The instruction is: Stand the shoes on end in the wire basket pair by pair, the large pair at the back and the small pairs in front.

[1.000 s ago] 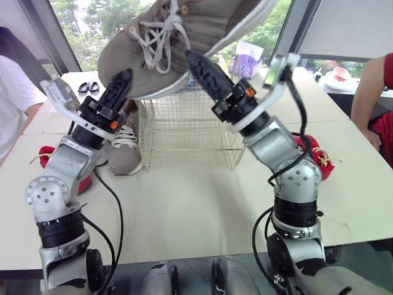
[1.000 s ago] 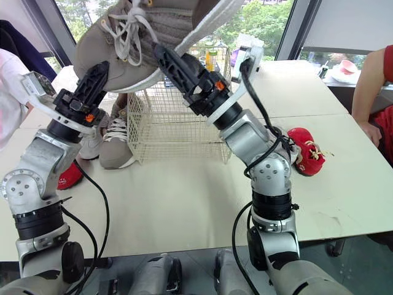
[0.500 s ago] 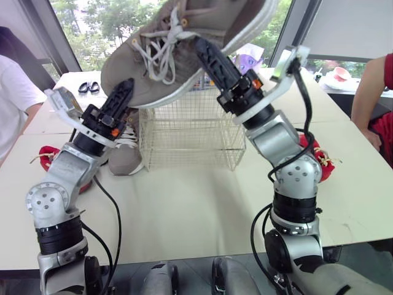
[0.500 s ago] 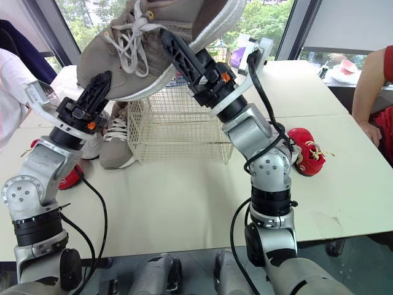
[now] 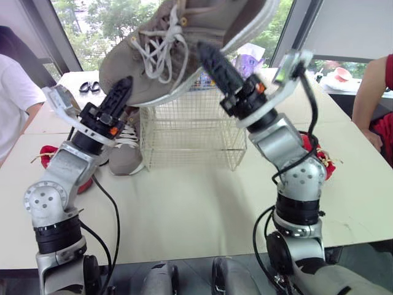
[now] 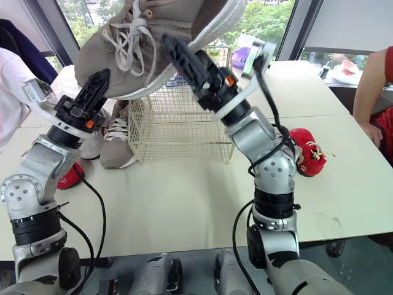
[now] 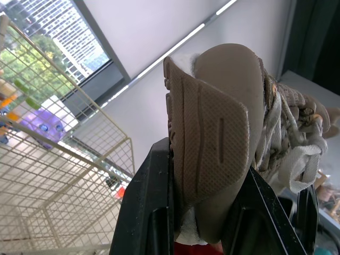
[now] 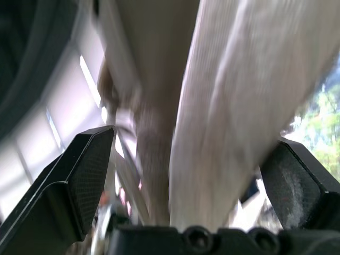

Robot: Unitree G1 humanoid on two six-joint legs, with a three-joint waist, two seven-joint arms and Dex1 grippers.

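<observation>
Above the wire basket [image 5: 190, 132], in the head views, the large grey shoe [image 5: 184, 43] is hanging tilted, its toe at the left gripper [image 5: 123, 87] and its sole resting against the right gripper [image 5: 209, 56]. Its mate [image 5: 126, 153] is sitting on the table [image 5: 184, 209] just beside the basket's left wall. Along the left wrist view, both fingers [image 7: 146, 212] are clamping the shoe's toe. Along the blurred right wrist view, the wide-spread fingers [image 8: 79, 180] seem to be pinching the sole between them.
</observation>
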